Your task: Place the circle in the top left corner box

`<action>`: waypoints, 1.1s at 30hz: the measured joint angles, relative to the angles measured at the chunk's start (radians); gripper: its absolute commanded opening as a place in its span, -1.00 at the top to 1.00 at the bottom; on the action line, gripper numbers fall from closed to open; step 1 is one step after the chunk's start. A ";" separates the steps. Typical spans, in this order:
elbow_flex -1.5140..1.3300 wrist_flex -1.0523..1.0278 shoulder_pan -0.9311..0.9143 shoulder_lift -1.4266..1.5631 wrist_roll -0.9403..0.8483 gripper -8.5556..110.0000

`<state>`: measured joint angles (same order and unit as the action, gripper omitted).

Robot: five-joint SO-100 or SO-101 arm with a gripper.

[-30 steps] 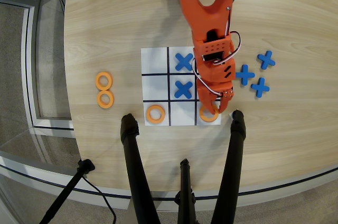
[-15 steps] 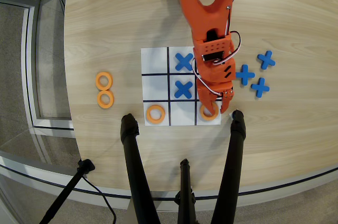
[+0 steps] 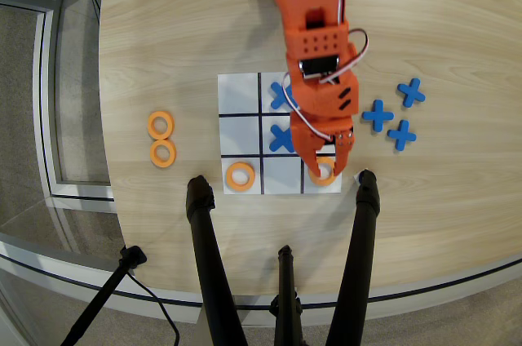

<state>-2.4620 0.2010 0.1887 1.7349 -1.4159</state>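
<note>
**Ring in near right cell**

Overhead view, near to far. The fingers [image 3: 328,170] are closed narrowly above the circle [image 3: 324,171] at the near right cell of the sheet [image 3: 238,95]. Another ring [image 3: 241,176] lies in the near left cell. Farther, two crosses [image 3: 281,139] occupy the middle column. Spare rings [image 3: 161,125] lie left on the desk [image 3: 163,36], spare crosses [image 3: 378,114] right.

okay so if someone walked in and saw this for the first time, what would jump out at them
The big orange arm reaching down from the top over the white grid sheet, its gripper above an orange ring in the bottom right cell. Next, another ring in the bottom left cell and blue crosses in the middle column.
</note>
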 measured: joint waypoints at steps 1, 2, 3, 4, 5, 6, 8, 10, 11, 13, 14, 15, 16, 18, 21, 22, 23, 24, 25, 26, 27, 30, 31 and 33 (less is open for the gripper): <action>-0.035 -0.071 -0.006 0.083 0.008 0.71; -0.055 -0.156 -0.015 0.164 0.009 0.71; -0.060 -0.261 -0.028 0.252 0.009 0.71; -0.064 -0.376 -0.040 0.336 0.009 0.71; -0.072 -0.497 -0.048 0.414 0.009 0.71; -0.078 -0.623 -0.049 0.486 0.009 0.71; -0.106 -0.853 -0.048 0.620 0.005 0.71; -0.169 -1.037 -0.067 0.744 -0.023 0.71; -0.210 -1.088 -0.071 0.807 -0.028 0.71; -0.308 -1.157 -0.066 0.933 -0.058 0.71; -0.362 -1.181 -0.078 0.996 -0.069 0.71; -0.417 -1.201 -0.098 1.060 -0.077 0.71; -0.466 -1.221 -0.107 1.118 -0.081 0.71; -0.551 -1.269 -0.114 1.221 -0.089 0.72; -0.635 -1.341 -0.152 1.348 -0.091 0.86; -0.652 -1.353 -0.155 1.385 -0.091 0.86; -0.678 -1.362 -0.175 1.408 -0.091 0.86; -0.686 -1.381 -0.206 1.453 -0.097 0.86; -0.686 -1.405 -0.232 1.508 -0.103 0.86; -0.686 -1.428 -0.253 1.536 -0.106 0.86; -0.686 -1.450 -0.272 1.548 -0.109 0.86; -0.686 -1.477 -0.420 1.612 -0.106 0.85; -0.686 -1.482 -0.476 1.601 -0.109 0.85; -0.686 -1.488 -0.640 1.631 -0.107 0.85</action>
<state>-3.1477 -1.2870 -0.4510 3.3656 -1.5232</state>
